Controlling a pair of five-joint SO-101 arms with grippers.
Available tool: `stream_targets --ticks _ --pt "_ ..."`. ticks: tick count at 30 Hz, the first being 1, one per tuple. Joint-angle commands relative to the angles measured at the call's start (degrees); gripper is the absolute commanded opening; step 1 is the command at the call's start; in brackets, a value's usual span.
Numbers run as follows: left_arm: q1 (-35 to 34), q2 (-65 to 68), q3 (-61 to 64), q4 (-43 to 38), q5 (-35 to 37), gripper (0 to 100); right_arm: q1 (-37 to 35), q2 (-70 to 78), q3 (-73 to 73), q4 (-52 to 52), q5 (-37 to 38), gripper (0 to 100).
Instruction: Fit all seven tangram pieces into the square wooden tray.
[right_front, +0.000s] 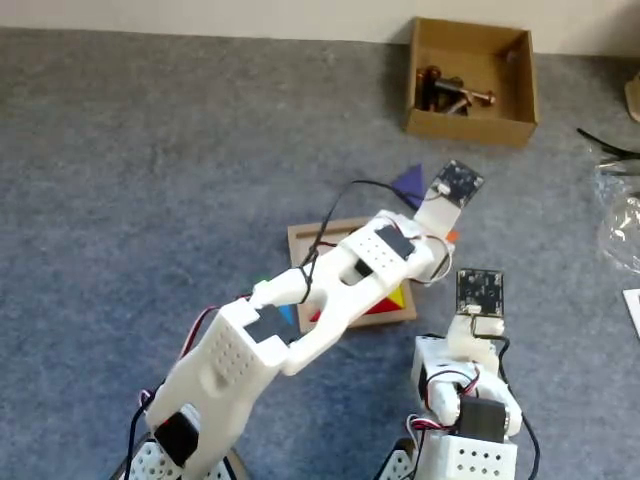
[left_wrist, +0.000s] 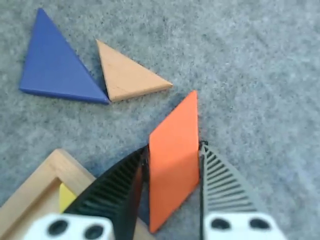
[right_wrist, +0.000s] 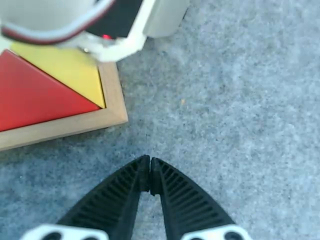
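Counter (right_front: 120, 150): grey and carpet-like, under everything.
Left arm (right_front: 230, 360): in the high view it stretches across the square wooden tray (right_front: 296, 245) and hides most of its inside.
Tray corner: the right wrist view shows a red triangle (right_wrist: 40, 100) and a yellow triangle (right_wrist: 70, 67) seated edge to edge.
Blue triangle (left_wrist: 55, 65): outside the tray, 1 corner almost touching a tan triangle (left_wrist: 127, 77).
Orange parallelogram (left_wrist: 172, 175): just off a tray corner, its long axis in line with the fingers and its far tip pointing away from the tray. Whether it is lifted or resting on the counter is unclear.
Left hand (left_wrist: 173, 149): pinching the parallelogram by its 2 long edges.
Right hand (right_wrist: 150, 182): fingers pressed together over bare counter beside the tray.
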Motion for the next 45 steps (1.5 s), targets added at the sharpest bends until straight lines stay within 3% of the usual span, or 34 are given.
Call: stream_targets --ticks 1,6,19,28,40,45 --pt "-2.59 -0.84 -2.33 -0.35 -2.99 0 -0.92 -0.84 6.55 -1.01 -0.62 0.5" --pt "-1.89 -0.84 -2.33 -0.35 -12.4 0 -0.92 -0.84 6.55 -1.01 -0.62 0.5" --pt "-1.45 -3.12 -1.54 -0.26 -23.21 0 -0.92 -0.84 6.55 -1.01 -0.62 0.5" --pt "-1.27 -15.52 8.13 0.18 -28.13 0 -0.92 -0.84 6.55 -1.01 -0.62 0.5" --pt "-1.8 -25.89 16.57 0.35 -28.22 0 -0.92 -0.84 6.55 -1.01 -0.62 0.5" --pt "-3.3 -33.8 24.31 0.44 -35.52 0 -0.92 -0.84 6.55 -1.01 -0.62 0.5"
